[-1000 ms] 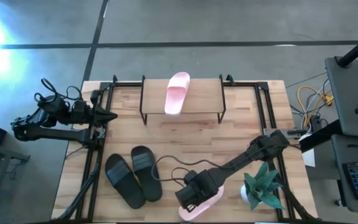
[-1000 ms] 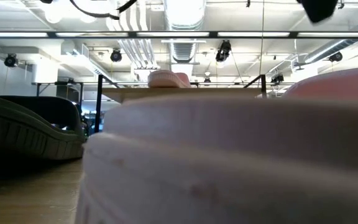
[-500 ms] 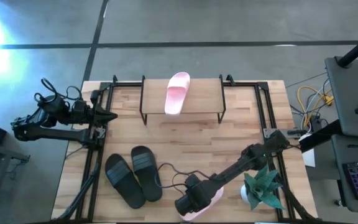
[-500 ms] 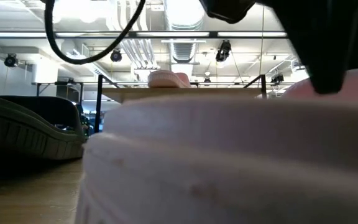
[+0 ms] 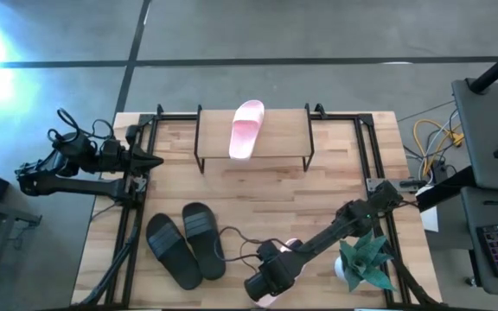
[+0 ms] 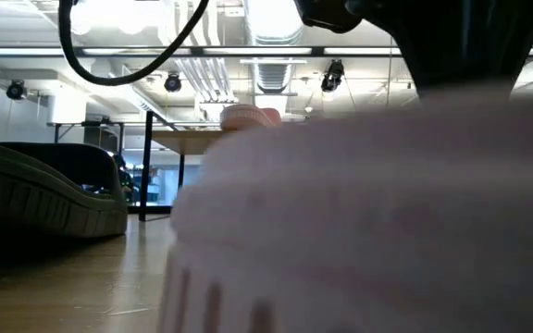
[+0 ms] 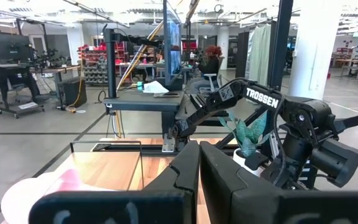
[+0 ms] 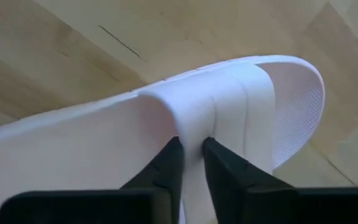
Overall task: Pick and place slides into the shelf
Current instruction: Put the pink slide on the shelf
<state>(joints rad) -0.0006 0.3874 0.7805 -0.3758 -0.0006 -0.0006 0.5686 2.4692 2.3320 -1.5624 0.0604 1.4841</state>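
Note:
A light pink slide (image 8: pixel 104 149) lies near the table's front edge, and my right gripper (image 8: pixel 193 162) is shut on its wide strap; in the high view the gripper (image 5: pixel 264 283) covers most of it. The other pink slide (image 5: pixel 247 128) rests sole down on the shelf (image 5: pixel 288 138) at the back. Two black slides (image 5: pixel 187 248) lie side by side on the table, left of my right gripper. My left gripper (image 5: pixel 156 161) waits shut at the table's left edge, holding nothing. My right gripper pinches the near edge of the pink slide's strap (image 8: pixel 192 134) between its two fingers (image 8: pixel 169 165). The fingers come from above, pointing down. In the low view the slide (image 6: pixel 368 213) is tilted, with the grooves of its sole (image 6: pixel 216 301) showing.
A small potted plant (image 5: pixel 366 257) stands at the front right, close to the right arm. A black metal frame (image 5: pixel 366 155) runs along the table's sides. My right arm's own black cable (image 5: pixel 236 238) loops through the air between the black slides and my right gripper.
My right gripper has gone down and a little toward the table's near edge, onto the pink slide. The slide has shifted and tipped under it: in the low view its body stands higher than before and its sole grooves have come into view.

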